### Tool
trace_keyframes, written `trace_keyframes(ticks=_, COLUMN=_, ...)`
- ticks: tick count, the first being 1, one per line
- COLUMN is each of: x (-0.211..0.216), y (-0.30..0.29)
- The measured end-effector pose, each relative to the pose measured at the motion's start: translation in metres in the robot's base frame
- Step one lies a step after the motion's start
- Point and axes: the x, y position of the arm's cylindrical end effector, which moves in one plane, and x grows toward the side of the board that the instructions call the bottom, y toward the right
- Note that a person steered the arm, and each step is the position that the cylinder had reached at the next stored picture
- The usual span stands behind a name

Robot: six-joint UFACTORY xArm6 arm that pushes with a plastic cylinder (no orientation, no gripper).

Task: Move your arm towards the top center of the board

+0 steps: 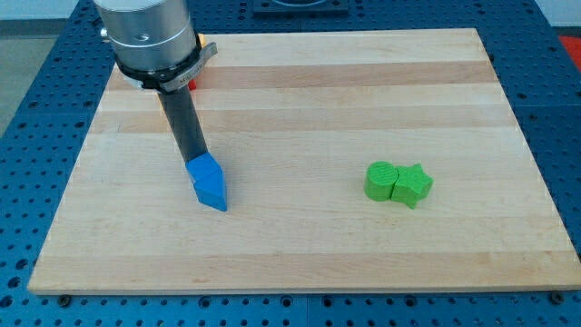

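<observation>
Blue perforated bench plate surrounds a pale wooden surface (300, 91) that fills most of the frame. Top centre of that surface, the goal of the move, is bare wood near the frame's upper middle. At left of centre lie two blue blocks touching each other, a cube and a triangular one. At right of centre a green round block (380, 180) and a green star block (412, 185) touch each other. A red block (192, 84) and an orange-yellow piece (205, 43) show only as slivers behind the arm's housing in the upper left; their shapes cannot be told.

Step in hand, by judgement: travel up and to the right, away from the blue blocks, so that nothing is dragged along. A straight diagonal path looks free of blocks; the green pair lies well below it. Backing off from the blue blocks first would avoid nudging them.

Pose: the arm's metal housing (150, 36) sits at the upper left, and the dark rod slopes down and slightly right from it. My tip (197, 160) meets the upper edge of the blue cube, seemingly touching it. No gripper is fitted, so there is no open or closed state to report.
</observation>
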Motion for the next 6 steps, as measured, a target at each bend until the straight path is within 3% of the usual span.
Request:
trace_keyframes(ticks=2, x=-0.08, y=0.001)
trace_keyframes(ticks=4, x=-0.13, y=0.073)
trace_keyframes(ticks=6, x=-0.255, y=0.062)
